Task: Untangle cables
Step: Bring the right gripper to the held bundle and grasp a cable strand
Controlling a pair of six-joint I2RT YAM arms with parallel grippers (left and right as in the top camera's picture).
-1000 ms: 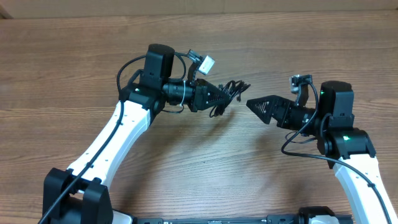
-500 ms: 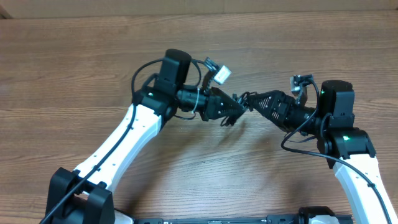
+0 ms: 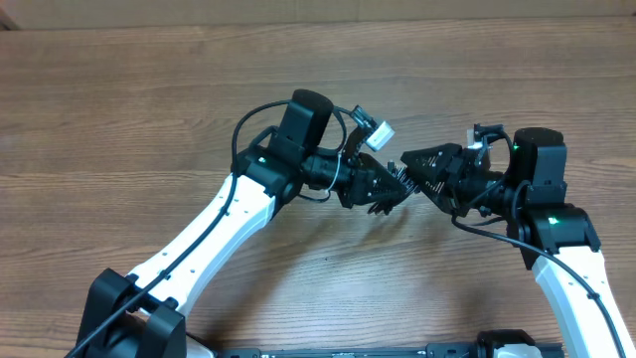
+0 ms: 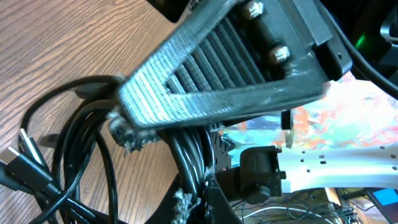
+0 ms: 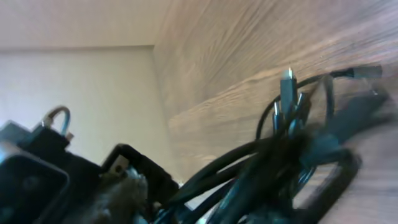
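Note:
A tangled bunch of thin black cables (image 3: 398, 180) hangs between my two grippers over the middle of the wooden table. My left gripper (image 3: 384, 193) is shut on it; in the left wrist view its jaws (image 4: 202, 194) pinch several strands, with loops and plug ends (image 4: 68, 155) trailing to the left. My right gripper (image 3: 407, 165) reaches in from the right and its ribbed grey finger (image 4: 217, 68) lies against the bunch. The blurred right wrist view shows cables (image 5: 292, 155) running between the right jaws (image 5: 186, 205), and a silver-tipped plug (image 5: 287, 78) sticks up.
The wooden table (image 3: 149, 99) runs to a pale strip (image 3: 298, 10) at its far edge. Both white arms reach in from the near edge, the left arm (image 3: 219, 239) on a long diagonal, the right arm (image 3: 566, 268) close by.
The left gripper has carried the bunch rightward toward the middle. The right gripper has hardly moved, and its jaws have narrowed around the strands.

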